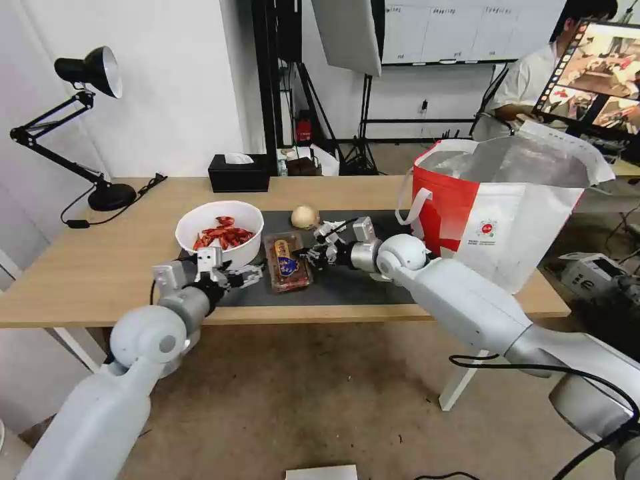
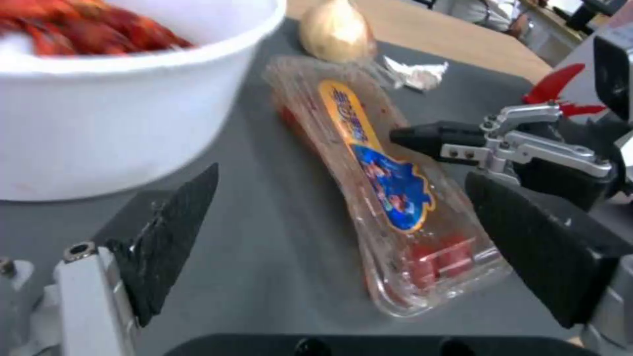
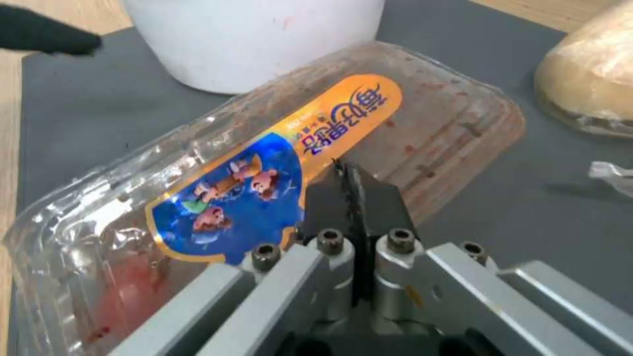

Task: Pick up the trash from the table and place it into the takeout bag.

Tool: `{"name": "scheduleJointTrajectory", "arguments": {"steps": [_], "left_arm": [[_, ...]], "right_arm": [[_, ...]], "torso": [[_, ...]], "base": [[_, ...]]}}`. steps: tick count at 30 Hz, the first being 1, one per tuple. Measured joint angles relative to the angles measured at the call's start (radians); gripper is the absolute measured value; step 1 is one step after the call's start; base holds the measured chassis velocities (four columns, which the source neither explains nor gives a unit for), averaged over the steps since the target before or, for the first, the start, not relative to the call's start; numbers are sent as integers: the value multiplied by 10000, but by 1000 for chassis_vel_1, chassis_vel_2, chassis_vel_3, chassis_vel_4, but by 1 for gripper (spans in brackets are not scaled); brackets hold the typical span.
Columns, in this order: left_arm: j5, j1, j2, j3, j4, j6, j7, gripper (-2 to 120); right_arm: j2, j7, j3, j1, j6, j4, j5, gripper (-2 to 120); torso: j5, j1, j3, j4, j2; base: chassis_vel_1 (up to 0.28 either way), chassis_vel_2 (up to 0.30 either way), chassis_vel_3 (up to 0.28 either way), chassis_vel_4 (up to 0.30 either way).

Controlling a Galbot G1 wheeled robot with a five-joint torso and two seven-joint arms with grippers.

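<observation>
Our right gripper (image 1: 308,254), fingers pressed together, hovers at the clear tray's (image 1: 287,261) edge; our left gripper (image 1: 255,273), fingers apart, flanks it on the grey mat (image 1: 347,280) beside the bowl (image 1: 220,230).

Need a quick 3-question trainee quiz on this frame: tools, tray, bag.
1. True or false: the left tool is open.
2. Pick one: the right tool, shut, has its tips at the edge of which item? A) white bowl B) clear tray C) beige lump
3. Fill in: the takeout bag stands on the table at the robot's ___ side.

Key: 1 true; 2 B; 3 right.
</observation>
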Motion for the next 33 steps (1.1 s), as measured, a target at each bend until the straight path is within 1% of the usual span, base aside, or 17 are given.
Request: {"name": "scheduleJointTrajectory", "arguments": {"steps": [2, 4, 10, 14, 16, 18, 20, 21, 23, 24, 25, 26, 28, 30, 32, 33], "left_arm": [[-26, -30, -24, 51, 41, 0, -3, 100], [-85, -136, -145, 275, 255, 0, -76, 100], [-87, -209, -240, 448, 484, -5, -172, 100], [-225, -326, -255, 541, 600, -17, -372, 100], [-839, -415, -253, 575, 639, -1, -639, 100], [-1016, -434, -253, 575, 644, 21, -696, 100], [-2154, -530, -273, 514, 672, 214, -1110, 100], [-2154, -530, -273, 514, 672, 214, -1110, 100], [-2851, -575, -312, 440, 726, 363, -1430, 100], [-2851, -575, -312, 440, 726, 363, -1430, 100], [-3239, -588, -336, 405, 777, 402, -1638, 100], [-3408, -596, -348, 392, 807, 410, -1747, 100], [-3525, -599, -355, 382, 825, 414, -1813, 100], [-3945, -634, -366, 343, 885, 416, -2009, 100], [-4052, -652, -369, 339, 896, 416, -2056, 100], [-4357, -705, -387, 334, 907, 415, -2179, 100]], "right_arm": [[-16, 0, -2, -8, 0, 17, 0, 0], [-77, -1, -4, -64, 0, 93, 2, 0], [-116, -1, -3, -118, 1, 178, 4, 0], [-121, -1, -7, -122, 0, 214, 7, 0], [-123, -1, -13, -119, -1, 243, 12, 0], [-123, -1, -15, -117, -3, 251, 13, 0], [-129, 1, -23, -105, -7, 278, 21, 0], [-129, 1, -23, -105, -7, 278, 21, 0], [-142, 4, -25, -106, -9, 308, 27, 0], [-142, 4, -25, -106, -9, 308, 27, 0], [-158, 7, -26, -111, -10, 329, 27, 0], [-170, 7, -30, -120, -10, 344, 28, 0], [-181, 7, -32, -126, -10, 350, 29, 0], [-218, 9, -35, -151, -10, 382, 31, 0], [-228, 9, -35, -158, -10, 389, 31, 0], [-248, 11, -33, -170, -10, 405, 32, 0]], "torso": [[0, 0, 0, 0, 0], [1, 0, 0, 0, 0], [0, 0, 0, 0, 0], [0, 0, 0, 0, 0], [0, 0, 0, 0, 0], [0, 0, 0, 0, 0], [0, 0, 0, 1, 0], [0, 0, 0, 1, 0], [0, 0, 0, 0, 0], [0, 0, 0, 0, 0], [-2, 0, 0, 0, 0], [-1, 0, 0, 1, 0], [-1, 0, 0, 1, 0], [0, 0, -1, 0, 1], [0, 0, -1, 1, 0], [0, 0, -1, 1, 0]], "base": [[0, 0, 0, 0], [0, 0, 0, 0], [0, 0, 0, 0], [0, 0, 0, 0], [0, 0, 0, 0], [0, 0, 0, 0], [0, 0, 0, 0], [0, 0, 0, 0], [0, 0, 0, 0], [0, 0, 0, 0], [0, 0, 0, 0], [0, 0, 0, 0], [0, 0, 0, 0], [0, 0, 0, 0], [0, 0, 0, 0], [0, 0, 0, 0]]}}
